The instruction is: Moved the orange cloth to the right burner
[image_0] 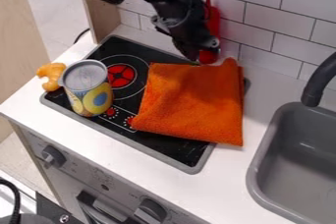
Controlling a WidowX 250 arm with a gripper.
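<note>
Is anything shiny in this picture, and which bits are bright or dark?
In the camera view, the white counter looks bright; the black stove top looks much darker; the gray sink has a faint pale spot inside, maybe a shine; the orange cloth looks dull, with no glare.

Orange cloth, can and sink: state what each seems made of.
Orange cloth: fuzzy, matte fabric, likely microfibre, from its nap. Can: probably metal, from the rimmed grey top, with a printed wrap. Sink: smooth grey plastic perhaps, from its even, soft sheen.
</note>
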